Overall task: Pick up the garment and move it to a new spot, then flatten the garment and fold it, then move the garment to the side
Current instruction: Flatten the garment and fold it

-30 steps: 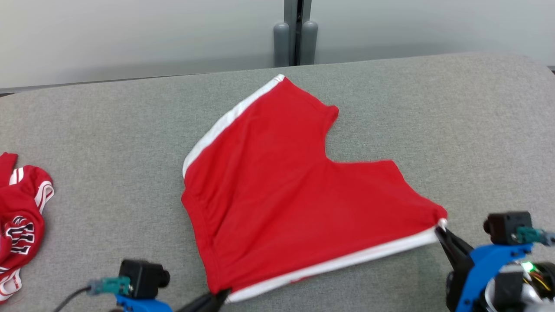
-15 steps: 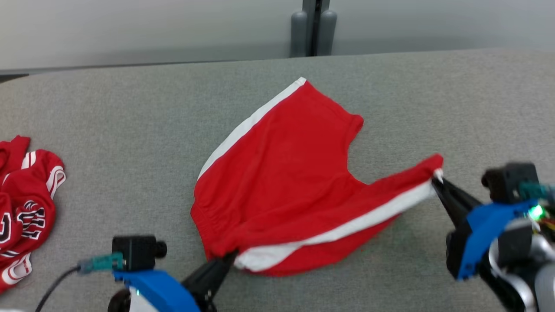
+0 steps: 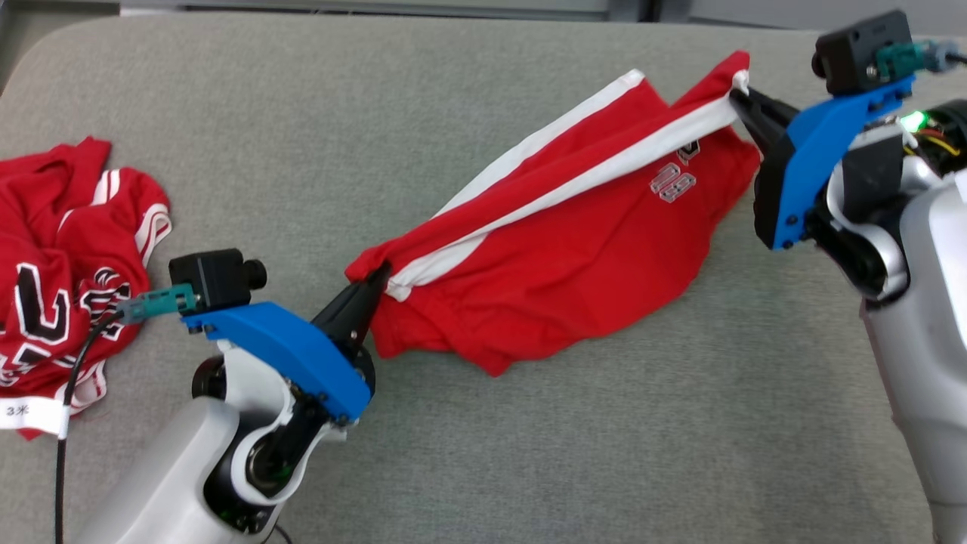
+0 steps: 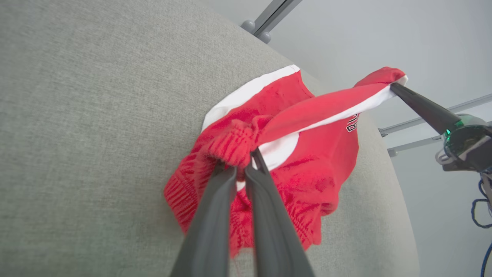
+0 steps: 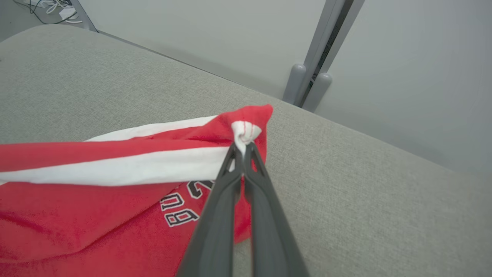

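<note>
The garment is a pair of red shorts with white side stripes and a small number print, stretched between my two grippers above the grey cushion. My left gripper is shut on the waistband corner at its lower-left end. My right gripper is shut on the white-striped hem corner at the upper right. The held edge is lifted and doubled over the rest of the shorts, which sag onto the cushion beneath.
A second red garment with black-and-white lettering lies crumpled at the cushion's left edge. The grey cushion spreads wide in front of and behind the shorts. A grey post stands against the wall beyond the far edge.
Both grippers have carried the near striped edge away from me, over the flat shorts. The head camera has tilted down, shifting the whole picture.
</note>
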{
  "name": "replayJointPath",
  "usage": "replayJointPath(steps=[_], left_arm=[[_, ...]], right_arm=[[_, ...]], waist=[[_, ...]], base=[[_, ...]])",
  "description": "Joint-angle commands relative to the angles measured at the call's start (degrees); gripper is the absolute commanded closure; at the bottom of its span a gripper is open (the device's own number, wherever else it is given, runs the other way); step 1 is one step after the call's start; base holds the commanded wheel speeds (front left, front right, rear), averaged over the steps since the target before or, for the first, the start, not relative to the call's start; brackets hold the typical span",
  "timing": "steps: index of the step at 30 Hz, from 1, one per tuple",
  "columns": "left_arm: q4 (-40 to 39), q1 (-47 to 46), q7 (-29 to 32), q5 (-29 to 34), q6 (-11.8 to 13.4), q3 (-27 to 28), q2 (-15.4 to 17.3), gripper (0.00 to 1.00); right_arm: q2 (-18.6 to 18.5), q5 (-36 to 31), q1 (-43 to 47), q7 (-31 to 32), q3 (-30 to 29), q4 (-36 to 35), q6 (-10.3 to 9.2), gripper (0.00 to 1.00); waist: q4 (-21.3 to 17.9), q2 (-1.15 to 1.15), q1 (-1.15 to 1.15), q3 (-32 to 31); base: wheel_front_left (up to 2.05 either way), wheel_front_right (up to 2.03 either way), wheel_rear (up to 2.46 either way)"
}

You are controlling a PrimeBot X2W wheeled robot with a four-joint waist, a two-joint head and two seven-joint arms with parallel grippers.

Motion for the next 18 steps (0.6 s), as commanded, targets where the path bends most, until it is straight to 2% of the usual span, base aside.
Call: replayJointPath(steps=[1, 7, 8, 9, 10, 13, 18], left_arm=[[1.3, -1.6, -0.8, 0.5, -0.6, 0.0, -0.8, 1.00], [9.6, -6.4, -4.2, 1.8, -4.1, -0.5, -5.9, 1.00], [10.6, -6.8, -4.9, 2.0, -4.6, -0.3, -6.5, 0.94], [11.4, -7.1, -5.5, 2.0, -5.0, -0.2, -7.0, 0.58], [12.2, -7.4, -6.0, 2.3, -5.4, -0.4, -7.2, 0.00], [13.5, -7.5, -7.2, 2.6, -6.7, -0.6, -8.0, 0.00], [13.4, -4.3, -13.1, 5.8, -9.4, -1.0, -6.9, 0.00]], right_arm=[[0.1, 0.3, -1.9, -0.7, 0.3, 1.9, 0.01, 1.00], [0.9, 0.1, -9.3, -4.4, 3.1, 14.2, 0.01, 1.00], [1.2, 0.2, -10.0, -5.2, 3.2, 15.5, 0.01, 1.00], [1.4, 0.5, -10.6, -6.0, 3.1, 16.7, 0.01, 0.23], [1.6, 0.6, -11.1, -7.1, 3.0, 17.8, 0.01, 0.00], [2.0, 0.9, -11.8, -9.6, 3.5, 20.4, 0.01, 0.00], [0.7, 3.6, -9.7, -12.6, 5.3, 23.2, 0.01, 0.00]], waist=[[2.4, 0.00, -0.01, 2.4], [4.6, 0.00, -0.01, 4.9], [4.8, 0.00, -0.01, 5.0], [4.9, 0.00, -0.01, 5.1], [5.0, 0.00, -0.01, 5.2], [5.0, 0.00, -0.01, 4.9], [4.4, 0.00, -0.01, 1.6]], base=[[0.00, 0.00, 0.00], [0.00, 0.00, 0.00], [0.00, 0.00, 0.00], [0.00, 0.00, 0.00], [0.00, 0.00, 0.00], [0.00, 0.00, 0.00], [0.00, 0.00, 0.00]])
